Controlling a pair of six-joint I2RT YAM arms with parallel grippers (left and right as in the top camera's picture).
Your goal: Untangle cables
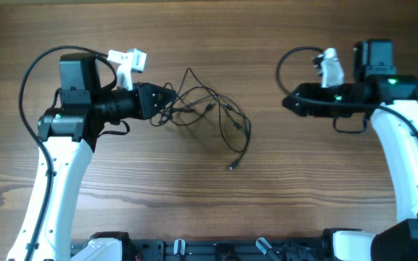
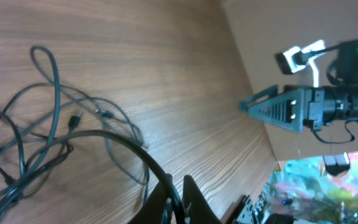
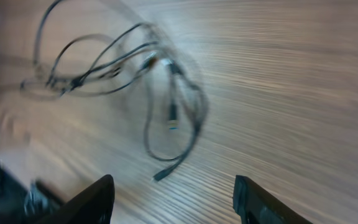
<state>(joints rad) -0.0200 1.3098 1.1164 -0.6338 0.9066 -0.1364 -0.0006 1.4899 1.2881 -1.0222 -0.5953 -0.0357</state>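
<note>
Cables (image 1: 207, 104) tangled mid-counter; left gripper (image 1: 167, 102) jaws pinch 1 strand at the tangle's left; right gripper (image 1: 289, 102), toward the right edge, jaws spread.

I read table (image 1: 194, 210) as wood: brown, clear grain, smooth matt finish. On cables (image 1: 216, 109), thin black sheath, rubbery, faint sheen. To me left gripper (image 1: 171, 105) looks matt black plastic; left arm shell (image 1: 60, 188) smooth glossy white plastic.
</note>
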